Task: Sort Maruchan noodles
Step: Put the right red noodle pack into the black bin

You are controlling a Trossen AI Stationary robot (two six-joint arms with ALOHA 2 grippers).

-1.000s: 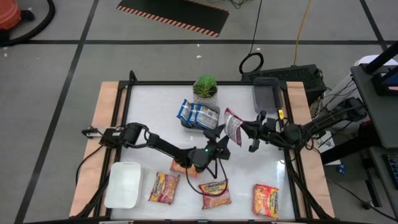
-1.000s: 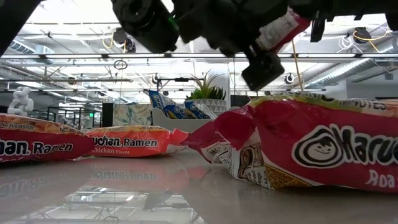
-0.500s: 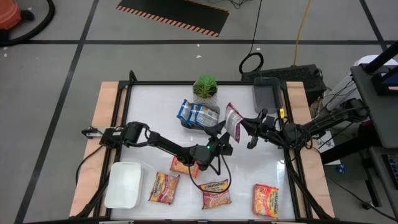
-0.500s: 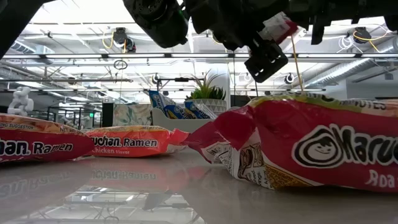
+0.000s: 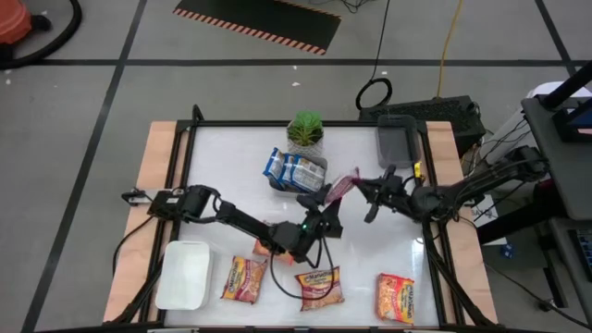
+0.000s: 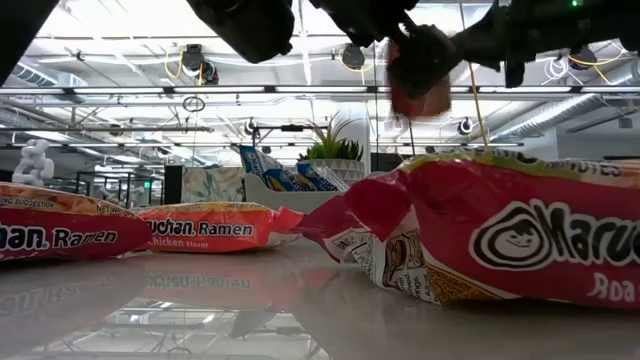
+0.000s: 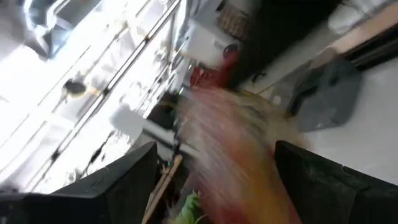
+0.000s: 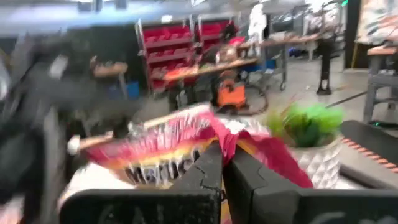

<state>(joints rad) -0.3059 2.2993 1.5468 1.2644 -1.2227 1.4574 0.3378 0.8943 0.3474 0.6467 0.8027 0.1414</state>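
Note:
A pink-red Maruchan packet (image 5: 343, 184) hangs in the air between my two grippers, edge-on in the high view. My right gripper (image 5: 363, 189) is shut on it from the table's right. My left gripper (image 5: 326, 211) is open just left of and near it. In the left wrist view the blurred packet (image 7: 242, 143) lies between the spread fingers; I cannot tell if they touch it. Orange-red packets (image 5: 243, 277) (image 5: 319, 287) (image 5: 395, 296) lie flat along the near edge. Blue-white packets (image 5: 296, 169) sit in a small white tray. My right gripper pinches the packet's edge (image 8: 211, 127) between its two shut fingers (image 8: 208, 167). The fingers come about level from the table's right side. The packet is lifted clear of the table and spreads out beyond the fingertips.
A potted plant (image 5: 305, 130) stands at the far middle, a grey tray (image 5: 398, 141) at the far right, and a white tray (image 5: 182, 274) at the near left. Another orange-red packet (image 5: 270, 246) lies under my left arm. Cables cross the table near the left gripper.
My right gripper has turned the pink-red packet, which showed its broad face from above and is now edge-on. It hangs lower in the low view. My left gripper has stayed open close beside it, rising a little toward the packet.

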